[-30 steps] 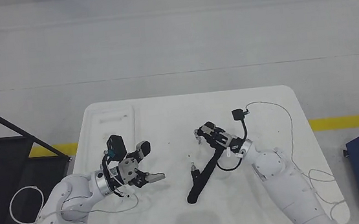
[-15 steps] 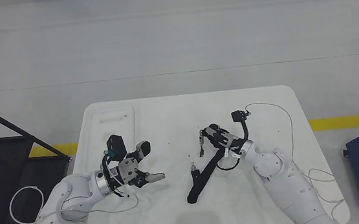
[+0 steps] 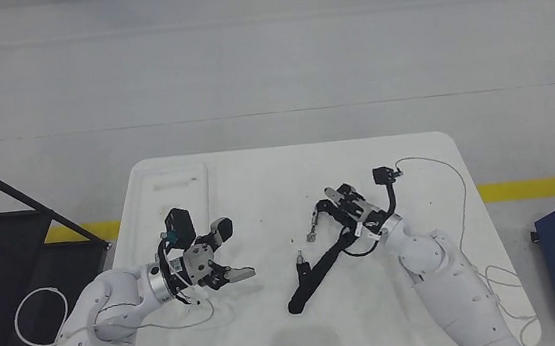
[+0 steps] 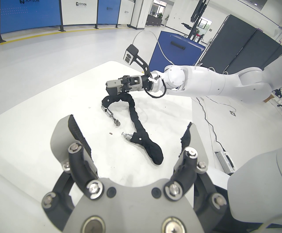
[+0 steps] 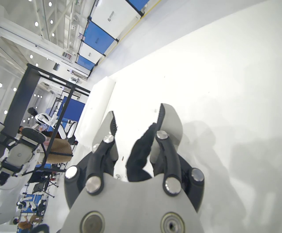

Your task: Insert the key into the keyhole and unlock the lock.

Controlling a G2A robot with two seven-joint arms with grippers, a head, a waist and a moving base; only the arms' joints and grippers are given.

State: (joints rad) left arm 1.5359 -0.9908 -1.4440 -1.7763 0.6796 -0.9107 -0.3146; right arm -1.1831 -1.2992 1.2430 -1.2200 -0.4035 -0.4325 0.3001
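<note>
A cable lock in a black fabric sleeve (image 3: 312, 270) lies across the middle of the white table (image 3: 259, 190). One slim metal end (image 3: 310, 228) (image 4: 111, 115) trails from its upper part, and a second metal end (image 3: 299, 259) (image 4: 126, 136) sticks out lower down. My right gripper (image 3: 332, 200) (image 4: 110, 87) is at the raised upper bend of the sleeve. In the right wrist view its fingers stand partly apart (image 5: 137, 109), with the sleeve (image 5: 141, 152) between them against one finger. My left gripper (image 3: 236, 247) (image 4: 130, 121) stands wide open over bare table, well clear of the lock.
A flat white slab (image 3: 168, 183) (image 5: 99, 106) lies at the table's back left corner. A thin cable (image 3: 438, 173) loops from the right wrist over the back right of the table. A blue cabinet (image 4: 176, 50) stands on the floor beyond the table.
My right gripper has shifted to the right and slightly nearer, drawing the upper bend of the sleeve and its metal end along. The lower end and the left arm stayed put.
</note>
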